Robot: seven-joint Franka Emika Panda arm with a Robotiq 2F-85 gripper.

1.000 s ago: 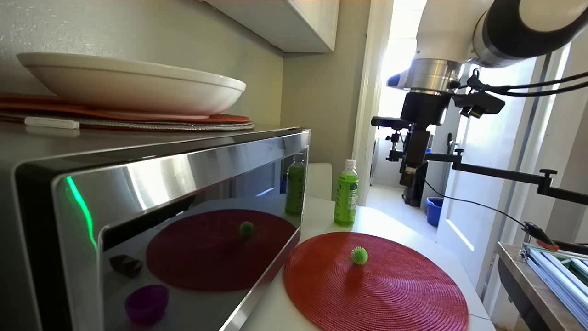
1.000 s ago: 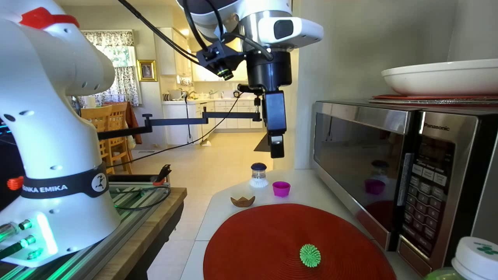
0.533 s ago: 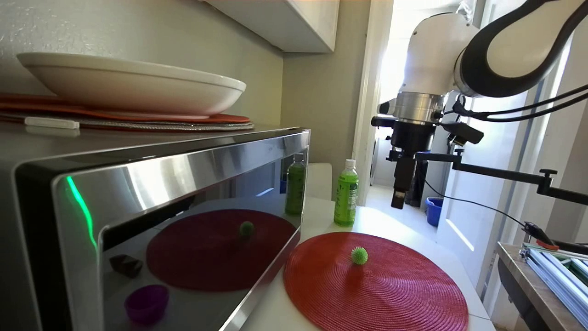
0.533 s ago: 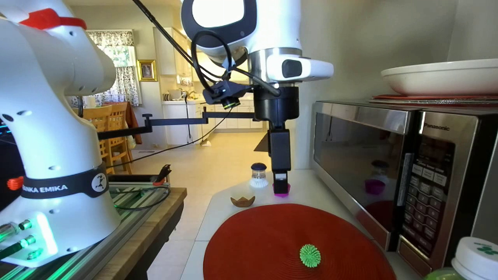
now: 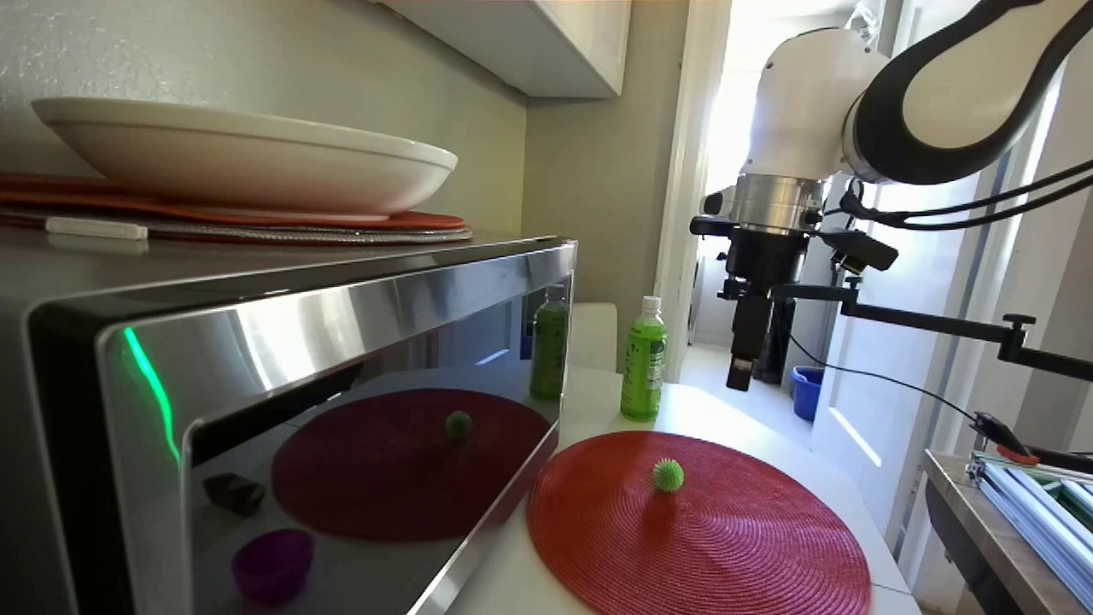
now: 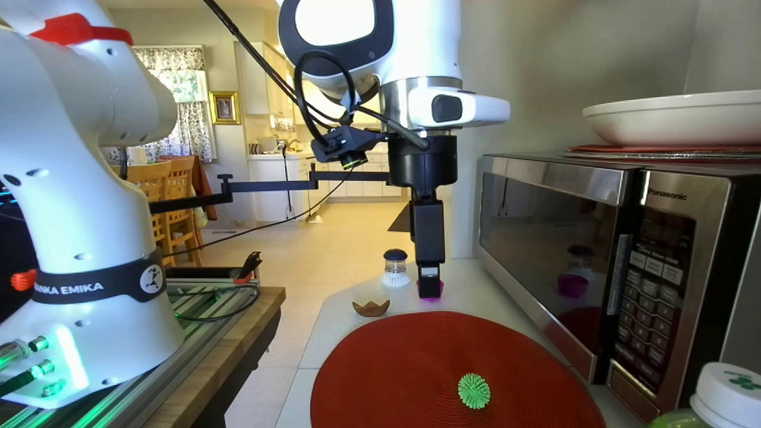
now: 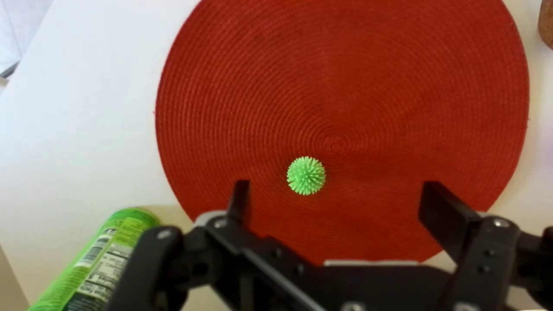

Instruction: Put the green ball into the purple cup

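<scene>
Green ball (image 7: 306,176) rests on the red mat (image 7: 345,77), apart from the gripper (image 7: 336,198)

In the wrist view the spiky ball is close to the middle of the frame, just below and left of the mat's centre. The fingers (image 7: 449,216) are spread wide across the lower half of the frame, and the ball shows between their tips, nearer the one at left. In both exterior views the gripper points down in the air.

The purple cup (image 6: 442,289) stands on the white table (image 6: 333,330) past the mat, near the middle of the frame in an exterior view. A finger covers most of it from there, so what may be inside cannot be told. Its reflection (image 6: 572,286) shows in the microwave (image 6: 553,226) at right. Left of the cup are a white-bristled brush (image 6: 395,267) and a brown crown-shaped piece (image 6: 371,308).

In an exterior view a green bottle (image 5: 643,363) stands upright beyond the mat, right of centre. At upper left, a white bowl (image 5: 248,166) sits on placemats (image 5: 431,221) on top of the microwave.
</scene>
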